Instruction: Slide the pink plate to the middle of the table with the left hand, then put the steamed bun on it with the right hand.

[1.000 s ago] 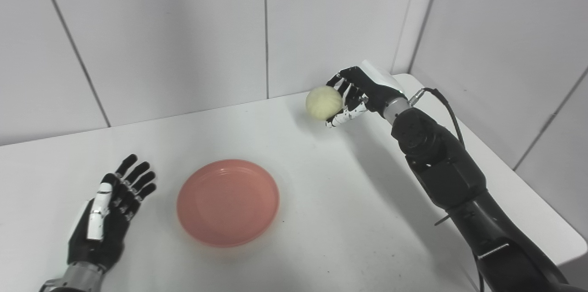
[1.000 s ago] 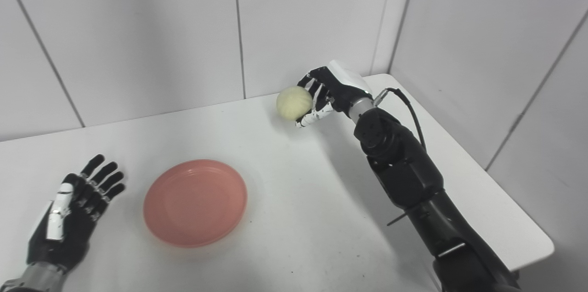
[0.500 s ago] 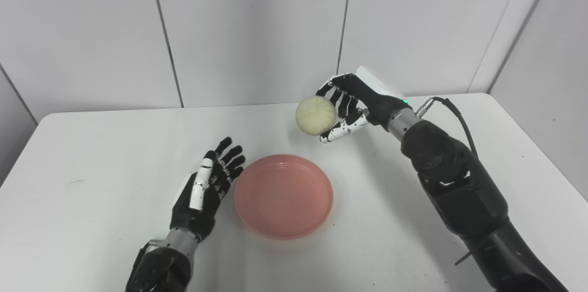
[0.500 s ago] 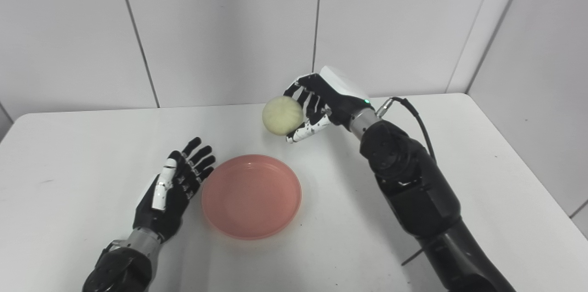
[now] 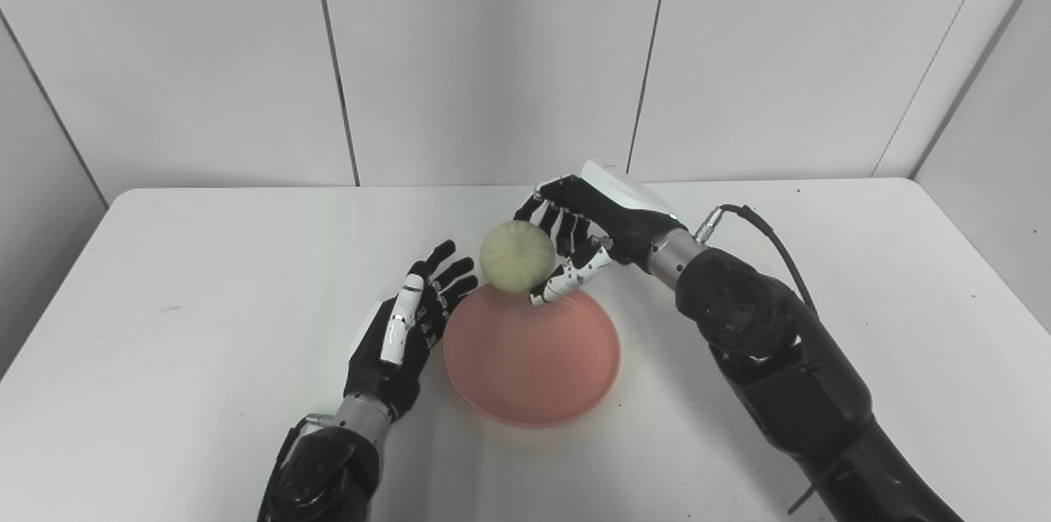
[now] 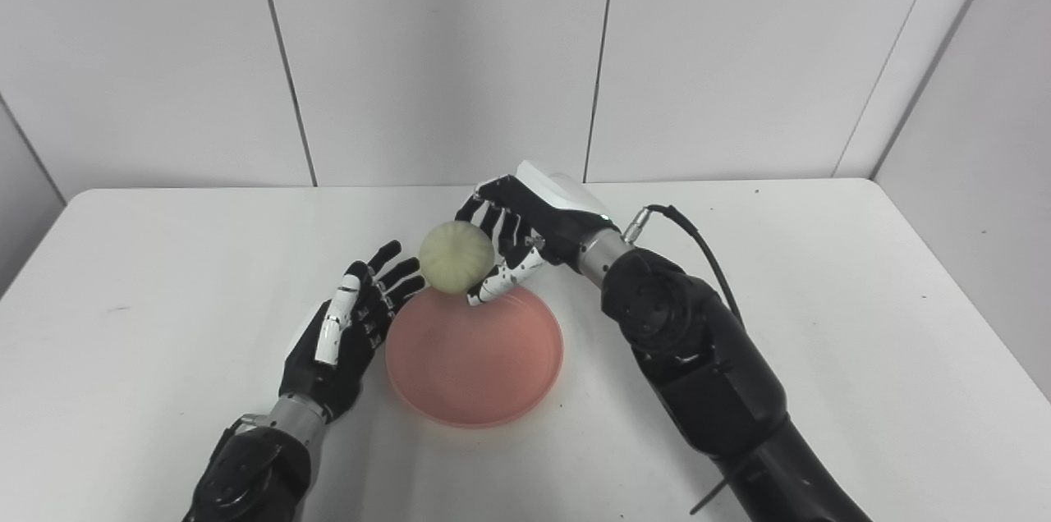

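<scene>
The pink plate point(image 5: 532, 358) lies flat near the middle of the white table point(image 5: 164, 259). My left hand point(image 5: 400, 335) rests open just left of the plate's rim, fingers spread and pointing away. A pale round steamed bun point(image 5: 507, 258) hangs in the air above the plate's far left edge, with my right hand point(image 5: 581, 233) shut on it from the right. The plate point(image 6: 475, 354), the bun point(image 6: 456, 255), the left hand point(image 6: 343, 328) and the right hand point(image 6: 525, 226) stand the same way in the right eye view.
A white panelled wall point(image 5: 493, 54) closes the far side of the table, and a second wall stands at the right. My right forearm point(image 5: 764, 341) with its black cable crosses the table's right half.
The camera has swung, shifting the whole picture. My right hand has carried the bun down and toward me, from beyond the plate to above its far rim. The left hand stays beside the plate.
</scene>
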You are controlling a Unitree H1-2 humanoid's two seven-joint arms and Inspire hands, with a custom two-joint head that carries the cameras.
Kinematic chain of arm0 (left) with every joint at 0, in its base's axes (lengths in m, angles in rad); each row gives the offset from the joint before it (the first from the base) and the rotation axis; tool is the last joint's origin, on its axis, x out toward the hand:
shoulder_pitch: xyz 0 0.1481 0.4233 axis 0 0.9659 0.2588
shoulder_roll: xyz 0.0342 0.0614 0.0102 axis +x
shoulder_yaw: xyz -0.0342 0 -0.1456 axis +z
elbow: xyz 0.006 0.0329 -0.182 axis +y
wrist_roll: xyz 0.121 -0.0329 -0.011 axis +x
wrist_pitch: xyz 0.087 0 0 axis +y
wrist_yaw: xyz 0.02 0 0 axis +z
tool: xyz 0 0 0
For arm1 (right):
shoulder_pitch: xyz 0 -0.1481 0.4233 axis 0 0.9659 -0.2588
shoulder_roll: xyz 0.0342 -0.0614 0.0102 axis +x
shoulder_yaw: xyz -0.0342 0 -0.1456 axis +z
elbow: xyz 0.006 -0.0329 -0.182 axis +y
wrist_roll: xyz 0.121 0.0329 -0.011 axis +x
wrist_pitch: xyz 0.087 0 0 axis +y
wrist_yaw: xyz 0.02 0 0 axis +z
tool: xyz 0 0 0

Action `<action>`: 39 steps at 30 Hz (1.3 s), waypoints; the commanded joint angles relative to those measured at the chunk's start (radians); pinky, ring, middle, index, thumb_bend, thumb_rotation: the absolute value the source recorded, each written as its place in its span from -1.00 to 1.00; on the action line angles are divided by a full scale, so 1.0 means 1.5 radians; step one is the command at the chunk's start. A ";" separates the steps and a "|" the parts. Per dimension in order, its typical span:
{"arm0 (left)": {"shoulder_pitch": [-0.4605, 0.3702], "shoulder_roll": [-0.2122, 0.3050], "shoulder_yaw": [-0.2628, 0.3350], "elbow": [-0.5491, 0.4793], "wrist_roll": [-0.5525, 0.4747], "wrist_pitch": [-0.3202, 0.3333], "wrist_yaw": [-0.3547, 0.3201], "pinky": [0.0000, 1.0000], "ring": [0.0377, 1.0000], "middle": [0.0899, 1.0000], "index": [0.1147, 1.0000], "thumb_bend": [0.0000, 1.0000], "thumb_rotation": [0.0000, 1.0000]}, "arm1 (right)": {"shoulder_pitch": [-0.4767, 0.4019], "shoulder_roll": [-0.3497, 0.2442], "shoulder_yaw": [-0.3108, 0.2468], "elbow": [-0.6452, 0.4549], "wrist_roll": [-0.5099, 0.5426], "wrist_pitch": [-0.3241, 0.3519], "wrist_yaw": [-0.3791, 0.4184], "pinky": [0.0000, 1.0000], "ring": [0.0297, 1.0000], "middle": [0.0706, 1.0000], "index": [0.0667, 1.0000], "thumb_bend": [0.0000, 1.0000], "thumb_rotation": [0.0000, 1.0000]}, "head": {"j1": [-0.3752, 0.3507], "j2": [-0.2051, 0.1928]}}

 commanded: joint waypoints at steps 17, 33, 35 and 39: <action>0.036 -0.006 -0.004 -0.004 0.016 0.109 0.021 0.78 0.74 0.75 0.77 -0.21 1.00 | -0.008 -0.013 0.033 0.002 -0.019 -0.055 0.029 -0.22 -0.25 -0.09 0.02 0.02 -1.00 | 0.004 0.029; 0.034 -0.006 -0.011 -0.011 0.016 0.112 0.023 0.80 0.75 0.75 0.78 -0.22 1.00 | -0.006 -0.021 0.089 0.021 -0.100 -0.062 0.061 -0.25 -0.29 -0.16 0.04 0.02 -1.00 | 0.010 0.043; 0.034 -0.006 -0.011 -0.012 0.016 0.114 0.023 0.80 0.75 0.75 0.78 -0.21 1.00 | -0.006 -0.021 0.096 0.021 -0.116 -0.061 0.064 -0.30 -0.30 -0.16 0.05 0.02 -1.00 | 0.010 0.044; 0.033 -0.006 -0.012 -0.013 0.017 0.117 0.023 0.81 0.76 0.75 0.79 -0.21 1.00 | -0.003 -0.023 0.103 0.020 -0.140 -0.071 0.062 -0.26 -0.28 -0.14 0.06 0.02 -1.00 | 0.012 0.045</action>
